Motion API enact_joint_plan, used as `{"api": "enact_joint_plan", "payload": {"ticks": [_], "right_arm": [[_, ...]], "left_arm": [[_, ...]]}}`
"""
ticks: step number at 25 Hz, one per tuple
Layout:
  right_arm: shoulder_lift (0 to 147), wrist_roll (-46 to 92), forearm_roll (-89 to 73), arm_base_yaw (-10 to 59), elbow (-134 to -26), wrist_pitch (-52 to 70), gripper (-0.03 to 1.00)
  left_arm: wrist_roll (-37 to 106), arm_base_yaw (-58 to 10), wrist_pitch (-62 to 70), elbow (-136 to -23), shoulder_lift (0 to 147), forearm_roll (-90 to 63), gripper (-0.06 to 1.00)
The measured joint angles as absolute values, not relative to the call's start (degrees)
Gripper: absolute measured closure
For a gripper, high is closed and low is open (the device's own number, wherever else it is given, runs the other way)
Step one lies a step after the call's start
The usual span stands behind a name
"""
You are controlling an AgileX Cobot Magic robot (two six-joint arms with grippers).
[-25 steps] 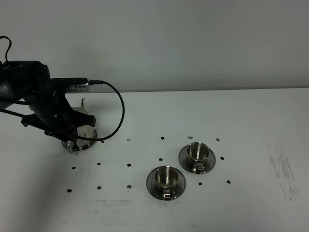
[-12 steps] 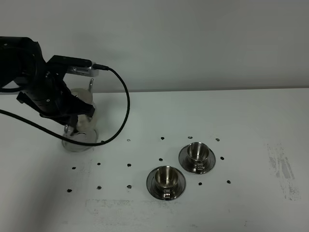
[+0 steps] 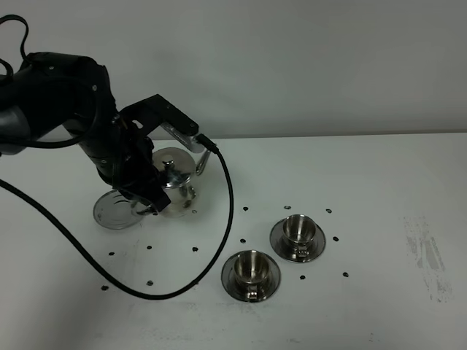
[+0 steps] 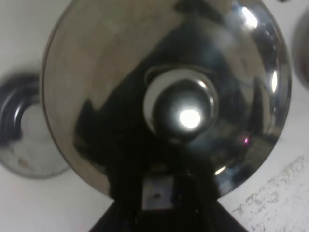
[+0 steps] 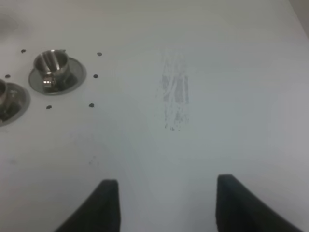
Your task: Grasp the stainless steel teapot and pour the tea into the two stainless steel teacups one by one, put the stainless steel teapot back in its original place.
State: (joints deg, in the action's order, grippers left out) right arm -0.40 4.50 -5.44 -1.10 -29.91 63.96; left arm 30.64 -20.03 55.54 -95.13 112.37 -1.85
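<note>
The stainless steel teapot (image 3: 174, 186) hangs upright in my left gripper (image 3: 146, 198), just right of the bare round coaster (image 3: 115, 212), with its spout toward the back right. The left wrist view looks down on the teapot's lid knob (image 4: 186, 108); the gripper (image 4: 157, 195) is shut on the handle side, and the coaster (image 4: 29, 140) lies beside the pot. The two steel teacups on saucers stand at centre right, one farther back (image 3: 298, 232) and one nearer the front (image 3: 252, 270). My right gripper (image 5: 164, 208) is open and empty above the bare table, with both cups (image 5: 52, 63) (image 5: 6, 99) far from it.
The white table (image 3: 379, 182) carries small black dot marks around the cups and a grey scuffed patch (image 3: 427, 255) at the right. The left arm's black cable (image 3: 219, 233) loops down over the table between the teapot and the cups.
The left gripper has lifted the teapot off the coaster and carried it to the right toward the cups. The coaster now lies uncovered. The cups have not moved.
</note>
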Motion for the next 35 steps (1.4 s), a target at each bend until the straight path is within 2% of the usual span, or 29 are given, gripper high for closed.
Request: {"api": "enact_joint_plan", "payload": {"ticks": [4,8,15,21,29,35], "right_arm": [[-0.4,4.5,-5.4,-1.1,-29.9,64.0,0.52],[-0.4,4.5,-5.4,-1.1,-29.9,64.0,0.52],[-0.4,4.5,-5.4,-1.1,-29.9,64.0,0.52],[-0.4,4.5,-5.4,-1.1,-29.9,64.0,0.52],[-0.4,4.5,-5.4,-1.1,-29.9,64.0,0.52],[-0.4,4.5,-5.4,-1.1,-29.9,64.0,0.52]], "left_arm": [[33.1,-21.6,54.5,-93.8,110.9,-2.9,0.72],[37.1,-22.1,48.1,-87.6,107.8,-3.1,0.72],[53.1,-22.2,44.1,-79.0,104.0,-3.1,0.72],[59.6,-22.1,44.9,-78.7,103.9,-3.0,0.72],[76.3,-21.5,44.9,-78.7,104.9,-2.7,0.72],[80.6,-21.5,48.1,-82.1,106.6,-2.6,0.72]]}}
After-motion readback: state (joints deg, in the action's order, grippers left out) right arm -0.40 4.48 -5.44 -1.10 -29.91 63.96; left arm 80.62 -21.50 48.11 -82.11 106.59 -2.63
